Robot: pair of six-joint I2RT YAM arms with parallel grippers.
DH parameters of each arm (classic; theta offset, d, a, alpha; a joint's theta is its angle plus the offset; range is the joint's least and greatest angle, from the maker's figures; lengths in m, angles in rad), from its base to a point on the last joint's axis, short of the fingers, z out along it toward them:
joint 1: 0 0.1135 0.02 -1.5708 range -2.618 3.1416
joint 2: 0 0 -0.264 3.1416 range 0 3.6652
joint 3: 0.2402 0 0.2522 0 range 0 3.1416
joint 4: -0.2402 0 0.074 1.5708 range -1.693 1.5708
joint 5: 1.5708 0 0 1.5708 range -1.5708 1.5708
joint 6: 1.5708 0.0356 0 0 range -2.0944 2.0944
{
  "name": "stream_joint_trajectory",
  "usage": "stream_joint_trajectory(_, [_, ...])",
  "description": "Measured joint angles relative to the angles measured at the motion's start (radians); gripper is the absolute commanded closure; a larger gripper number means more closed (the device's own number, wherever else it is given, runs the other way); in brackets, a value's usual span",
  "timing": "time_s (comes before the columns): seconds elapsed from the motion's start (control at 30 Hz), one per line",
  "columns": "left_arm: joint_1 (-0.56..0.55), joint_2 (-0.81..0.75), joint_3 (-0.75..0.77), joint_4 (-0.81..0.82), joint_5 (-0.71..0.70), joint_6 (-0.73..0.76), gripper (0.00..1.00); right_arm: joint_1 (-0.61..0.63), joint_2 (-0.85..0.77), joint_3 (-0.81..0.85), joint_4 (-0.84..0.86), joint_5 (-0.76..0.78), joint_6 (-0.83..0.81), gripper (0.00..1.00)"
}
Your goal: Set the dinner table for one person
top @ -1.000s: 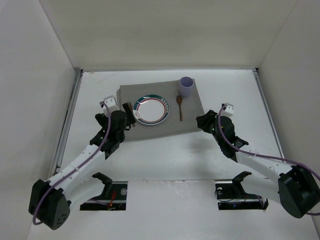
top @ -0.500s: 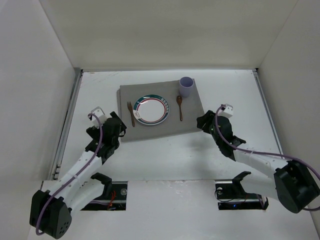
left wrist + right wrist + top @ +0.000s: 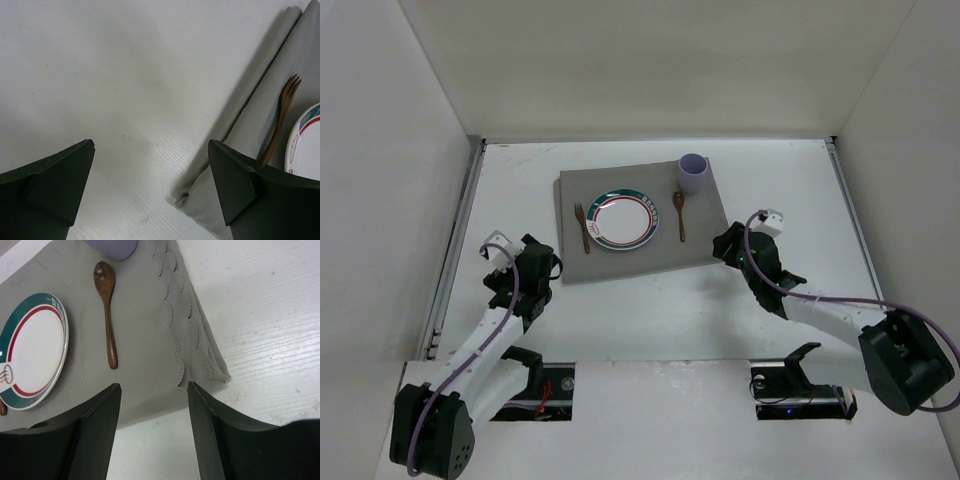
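Round green-rimmed plate on grey cloth mat — large white tabletop.
Left gripper, right gripper — fingers wide, empty.

The left arm rises from its base near the near left corner of the tabletop and runs beside the left edge. The left gripper tilts down, its jaws spread wide and empty. The right arm stretches from the near right corner toward the middle, and the right gripper is the same: jaws parted, holding nothing.
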State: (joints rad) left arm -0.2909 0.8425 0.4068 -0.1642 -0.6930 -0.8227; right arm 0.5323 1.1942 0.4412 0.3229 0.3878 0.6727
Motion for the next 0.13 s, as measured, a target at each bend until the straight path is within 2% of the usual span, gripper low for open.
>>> stream_joint_trajectory(0.13, [0.0,0.021,-0.008,0.017,0.003,-0.011,0.0,0.0,0.0,0.0,0.001,0.002,0.0,0.38])
